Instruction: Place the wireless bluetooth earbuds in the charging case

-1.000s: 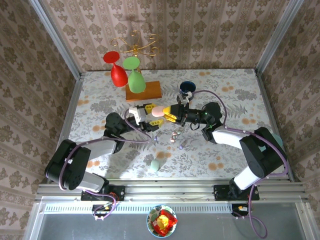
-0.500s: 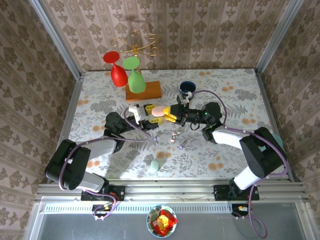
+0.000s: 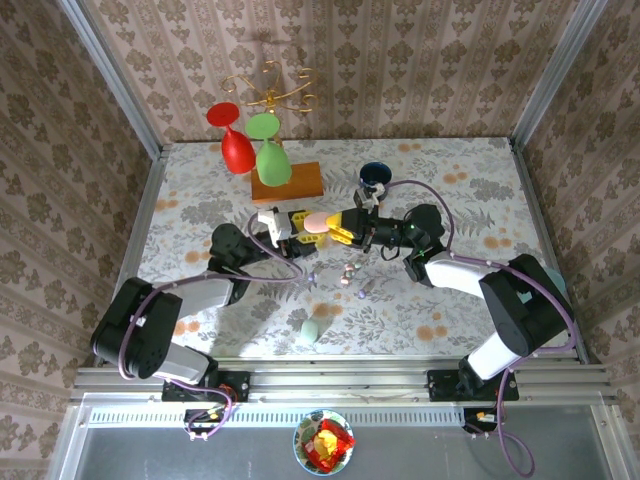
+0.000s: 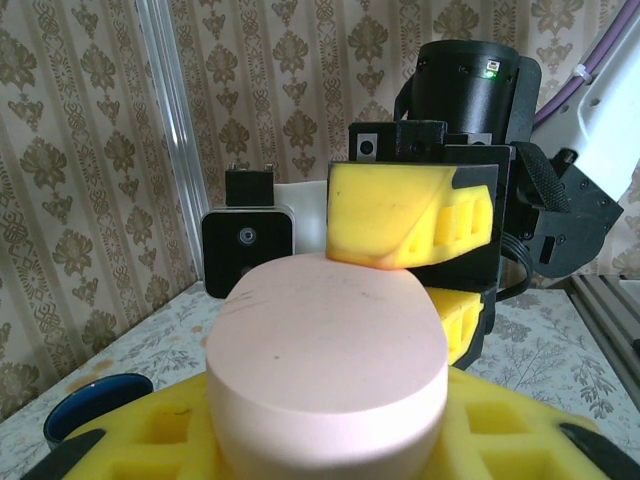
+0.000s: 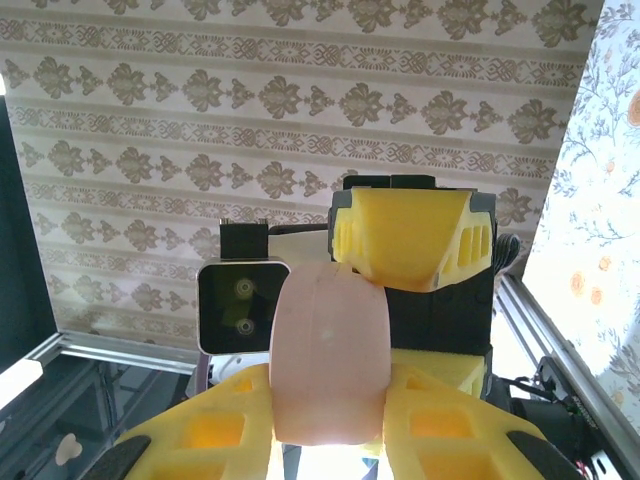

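**Two hands gripping one pink case**

Mid-frame in the top view, the left hand [image 3: 292,224] and right hand [image 3: 338,226] are both clamping a pink case [image 3: 316,221] from opposite ends, holding it off the tabletop [image 3: 470,190]. The earbuds [image 3: 349,270] are lying loose on the tabletop just below the right hand, apart from the case. A green case [image 3: 311,328] is sitting lower, near the front edge.

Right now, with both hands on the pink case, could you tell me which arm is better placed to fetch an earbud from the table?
Probably the right. Both the left hand and right hand clamp the pink case, but the earbuds lie on the right hand's side.
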Tool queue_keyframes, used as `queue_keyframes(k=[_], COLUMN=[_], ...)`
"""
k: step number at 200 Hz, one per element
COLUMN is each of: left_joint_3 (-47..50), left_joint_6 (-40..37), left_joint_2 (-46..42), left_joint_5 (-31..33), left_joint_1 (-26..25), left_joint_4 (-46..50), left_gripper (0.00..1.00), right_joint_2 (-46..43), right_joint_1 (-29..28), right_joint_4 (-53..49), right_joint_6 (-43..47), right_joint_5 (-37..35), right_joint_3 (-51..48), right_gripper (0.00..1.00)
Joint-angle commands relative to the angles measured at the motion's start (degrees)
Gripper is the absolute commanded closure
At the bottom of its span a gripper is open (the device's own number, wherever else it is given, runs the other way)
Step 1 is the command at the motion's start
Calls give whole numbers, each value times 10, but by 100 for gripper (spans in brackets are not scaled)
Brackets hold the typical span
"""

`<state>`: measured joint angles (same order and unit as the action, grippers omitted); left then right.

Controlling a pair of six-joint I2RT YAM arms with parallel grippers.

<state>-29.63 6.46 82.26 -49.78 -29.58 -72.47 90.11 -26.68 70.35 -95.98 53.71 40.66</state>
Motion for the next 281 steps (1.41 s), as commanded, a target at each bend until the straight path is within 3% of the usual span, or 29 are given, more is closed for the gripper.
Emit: queue_keyframes(k=[1,34,65,88,127,148,193,281], left_joint_3=[-15,-5,12,30,53,63,80,81], left_joint_6=[-6,-7,-12,-13,4,13,19,14], left_joint_2=[4,3,4,5,3,-1,-6,-15], left_joint_5=[-19,-18,-27,-24,-32,-41,-42,-51], left_joint_1=[-3,-2,-1,-1,-1,-1,1,0], left_joint_4=[-16,-14,-11,-11,-11,-11,-11,-11], left_gripper=[65,65,65,65,65,65,65,65], right_joint_2=[-3,-43,-118,-171,-238,-248,-232,-180], right_joint_1=[-1,17,49,62,28,-19,-79,-105], right_joint_4=[-7,-103,-282,-435,-710,-743,-690,-663], right_joint_6=[24,91,215,359,719,844,960,984], right_joint_5=[5,-6,-26,-52,-176,-275,-275,-320], right_joint_3=[-9,-11,-7,12,71,79,70,100], right_gripper=[90,52,35,26,21,21,20,20])
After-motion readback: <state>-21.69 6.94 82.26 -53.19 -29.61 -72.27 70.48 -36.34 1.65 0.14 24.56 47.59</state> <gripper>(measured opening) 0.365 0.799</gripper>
